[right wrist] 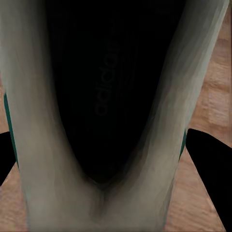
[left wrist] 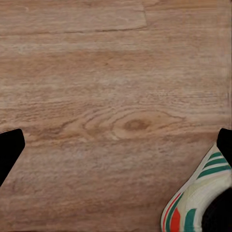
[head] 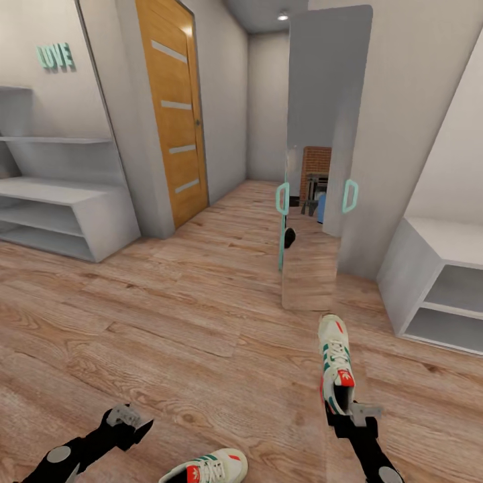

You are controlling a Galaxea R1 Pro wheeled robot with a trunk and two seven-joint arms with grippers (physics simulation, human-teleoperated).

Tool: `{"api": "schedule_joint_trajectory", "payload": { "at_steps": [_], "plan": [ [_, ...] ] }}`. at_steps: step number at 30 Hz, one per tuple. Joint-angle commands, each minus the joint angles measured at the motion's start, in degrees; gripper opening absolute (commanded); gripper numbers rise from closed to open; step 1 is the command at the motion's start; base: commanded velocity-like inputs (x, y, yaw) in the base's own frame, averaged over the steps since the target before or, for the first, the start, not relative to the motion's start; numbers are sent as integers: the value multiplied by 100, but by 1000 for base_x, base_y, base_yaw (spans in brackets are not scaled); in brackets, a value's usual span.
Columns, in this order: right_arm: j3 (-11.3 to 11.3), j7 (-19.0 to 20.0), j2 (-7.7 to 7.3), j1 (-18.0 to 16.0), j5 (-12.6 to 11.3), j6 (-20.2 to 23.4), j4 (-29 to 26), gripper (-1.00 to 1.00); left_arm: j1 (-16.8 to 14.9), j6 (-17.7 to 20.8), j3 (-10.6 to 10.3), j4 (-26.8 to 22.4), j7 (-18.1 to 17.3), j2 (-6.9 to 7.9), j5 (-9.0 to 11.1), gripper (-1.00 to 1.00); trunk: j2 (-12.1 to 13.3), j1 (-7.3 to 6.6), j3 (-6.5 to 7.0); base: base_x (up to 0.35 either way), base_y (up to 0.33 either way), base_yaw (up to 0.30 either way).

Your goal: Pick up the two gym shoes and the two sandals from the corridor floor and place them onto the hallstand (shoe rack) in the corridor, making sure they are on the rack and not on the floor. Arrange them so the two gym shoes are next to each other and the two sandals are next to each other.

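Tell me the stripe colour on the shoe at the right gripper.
Green stripes on the cream shoe at the right gripper, clearest in the head view.

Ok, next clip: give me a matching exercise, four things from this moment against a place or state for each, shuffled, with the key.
Things:
1. gym shoe in the right gripper
2. second gym shoe
3. hallstand
4. left gripper

Places or states:
A. against the wall, beneath the LOVE sign
B. open, over bare corridor floor
C. held at its heel, toe pointing away from the robot
D. lying on the floor between the two arms

Pairs: 1-C, 2-D, 3-A, 4-B
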Motion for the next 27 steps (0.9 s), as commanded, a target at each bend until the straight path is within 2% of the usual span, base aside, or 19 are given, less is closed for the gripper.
{"api": "schedule_joint_trajectory", "payload": {
  "at_steps": [1, 3, 4, 8, 9, 12, 13, 18, 27],
  "plan": [
    [3, -14, 0, -1, -2, 46, -108, -100, -7, -33, 28, 1, -132, 41, -77, 100, -2, -1, -5, 0, 0, 0],
    [5, -15, 2, -1, -4, 225, -335, -100, -12, -27, 27, 0, -292, 119, -118, 100, -2, -1, -5, 0, 0, 0],
    [9, -15, 5, -3, -5, 478, -577, -100, -17, -22, 23, 0, -398, 190, -179, 100, -2, -1, -5, 0, 0, 0],
    [12, -6, 7, -11, -7, 1128, -1084, -100, -30, -15, 21, -1, -513, 283, -385, 100, -2, -1, -5, 0, 0, 0],
    [13, -3, 8, -14, -7, 1460, -1338, -100, -34, -9, 19, -1, -542, 303, -530, 100, -2, -1, -5, 0, 0, 0],
    [13, -4, 11, -16, -7, 1899, -1712, -100, -35, 0, 17, 5, -565, 303, -784, 100, -2, -1, -5, 0, 0, 0],
    [14, -3, 13, -17, -7, 2126, -1948, -100, -33, 6, 14, 12, -571, 302, -964, 100, -2, -1, -5, 0, 0, 0],
    [17, 1, 17, -19, -9, 2488, -2533, -100, 5, 13, 33, 29, -573, 283, -1419, 100, -2, -1, -5, 0, 0, 0],
    [16, 2, 12, -19, -1, 2589, -2699, -100, 46, 11, 32, 5, -584, 186, -1626, 100, -2, -1, -5, 0, 0, 0]
  ]
}}
